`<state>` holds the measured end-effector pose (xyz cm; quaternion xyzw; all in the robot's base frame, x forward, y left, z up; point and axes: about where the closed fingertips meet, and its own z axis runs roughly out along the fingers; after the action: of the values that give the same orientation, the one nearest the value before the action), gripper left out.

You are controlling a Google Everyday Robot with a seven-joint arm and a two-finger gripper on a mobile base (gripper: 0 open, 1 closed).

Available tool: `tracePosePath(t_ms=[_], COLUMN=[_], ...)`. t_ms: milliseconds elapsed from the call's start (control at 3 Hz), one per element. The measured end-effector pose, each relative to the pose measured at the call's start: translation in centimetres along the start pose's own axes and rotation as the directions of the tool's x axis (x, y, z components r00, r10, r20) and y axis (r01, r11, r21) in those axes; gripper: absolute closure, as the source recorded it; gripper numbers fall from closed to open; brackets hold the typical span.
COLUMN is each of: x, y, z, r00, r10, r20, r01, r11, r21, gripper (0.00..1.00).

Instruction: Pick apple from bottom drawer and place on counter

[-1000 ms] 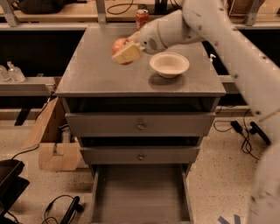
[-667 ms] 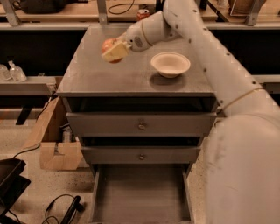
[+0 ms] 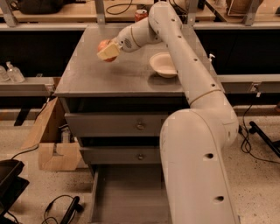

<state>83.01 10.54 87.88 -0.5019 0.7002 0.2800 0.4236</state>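
Red with yellowish patches, the apple (image 3: 104,44) clamped in the tool (image 3: 108,52), pale fingers (image 3: 103,54) pressed over its near side, only the top and a sliver of the underside showing. Held low over the far left part of the matte grey tabletop (image 3: 113,78); just above the surface, not resting on it. To the right of the apple and well apart from it, a white bowl (image 3: 162,65), upright on the tabletop, its right edge hidden behind the white arm (image 3: 188,83). Arm rising from the lower right foreground, bending at a thick elbow, then reaching across to the far left. At the back, a red soda can (image 3: 141,14) peeking out beside the arm, near the pale wooden workbench (image 3: 65,13) with its cables; standing on which surface, hard to say. Below the tabletop, two shut grey drawer fronts (image 3: 109,124), one above the other, each with a small round knob (image 3: 140,126). Lowest of all, the bottom drawer (image 3: 127,192) pulled out toward the camera, flat grey floor and thin left wall in view, right side covered by the arm. Left of the cabinet, an open cardboard box (image 3: 52,146) on the speckled floor; further left, clear bottles (image 3: 13,72) on a grey ledge; black cables (image 3: 61,210) in the lower left corner
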Motion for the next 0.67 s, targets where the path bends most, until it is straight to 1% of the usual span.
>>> tracePosePath(t_ms=[333,667], x=[3.99,3.84], y=[-2.66,-2.97], z=[1.42,1.17], r00=[0.995,0.994], r10=[0.062,0.068], r20=[-0.08,-0.084], r01=[-0.058,-0.064], r11=[0.9971,0.9964], r21=[0.049,0.055], gripper=[1.0,0.82])
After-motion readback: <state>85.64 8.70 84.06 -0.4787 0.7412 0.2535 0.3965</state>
